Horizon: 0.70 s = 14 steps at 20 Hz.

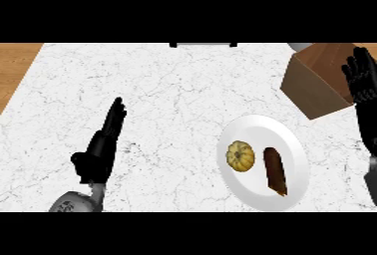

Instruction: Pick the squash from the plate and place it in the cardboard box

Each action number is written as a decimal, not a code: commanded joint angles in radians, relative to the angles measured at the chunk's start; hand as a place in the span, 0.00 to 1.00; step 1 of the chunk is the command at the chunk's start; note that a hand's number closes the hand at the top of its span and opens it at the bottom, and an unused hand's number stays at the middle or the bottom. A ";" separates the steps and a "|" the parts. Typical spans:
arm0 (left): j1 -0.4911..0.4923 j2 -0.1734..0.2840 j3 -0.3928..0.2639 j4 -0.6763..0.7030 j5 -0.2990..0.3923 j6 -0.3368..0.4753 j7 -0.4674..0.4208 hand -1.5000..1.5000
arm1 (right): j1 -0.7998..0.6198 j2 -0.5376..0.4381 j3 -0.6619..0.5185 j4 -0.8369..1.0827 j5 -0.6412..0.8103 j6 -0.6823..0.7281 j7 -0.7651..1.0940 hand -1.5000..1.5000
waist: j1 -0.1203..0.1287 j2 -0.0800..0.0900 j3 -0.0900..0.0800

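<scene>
On white plate (254, 132), squash (240, 156), well below right robot hand (361, 74)

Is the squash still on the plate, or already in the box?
On the plate. The squash lies on the white plate beside a brown item; neither hand touches it, and the cardboard box stands apart.

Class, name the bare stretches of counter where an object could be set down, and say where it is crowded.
Free: the marble counter between the left hand and the plate. Crowded: the right side, with squash, brown item, cardboard box and right hand.
</scene>
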 commanded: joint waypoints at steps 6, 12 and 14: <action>0.061 0.233 0.062 0.095 -0.106 -0.027 0.031 0.50 | 0.216 -0.166 -0.029 -0.282 0.388 -0.128 -0.385 0.00 | -0.111 -0.043 0.004; 0.098 0.246 0.063 0.106 -0.085 -0.059 0.026 0.50 | 0.434 -0.005 -0.139 -0.316 0.515 -0.405 -0.661 0.00 | -0.118 -0.023 0.010; 0.078 0.270 0.079 0.104 -0.075 -0.083 0.029 0.50 | 0.531 -0.013 -0.087 -0.350 0.634 -0.435 -0.736 0.00 | -0.118 -0.021 0.006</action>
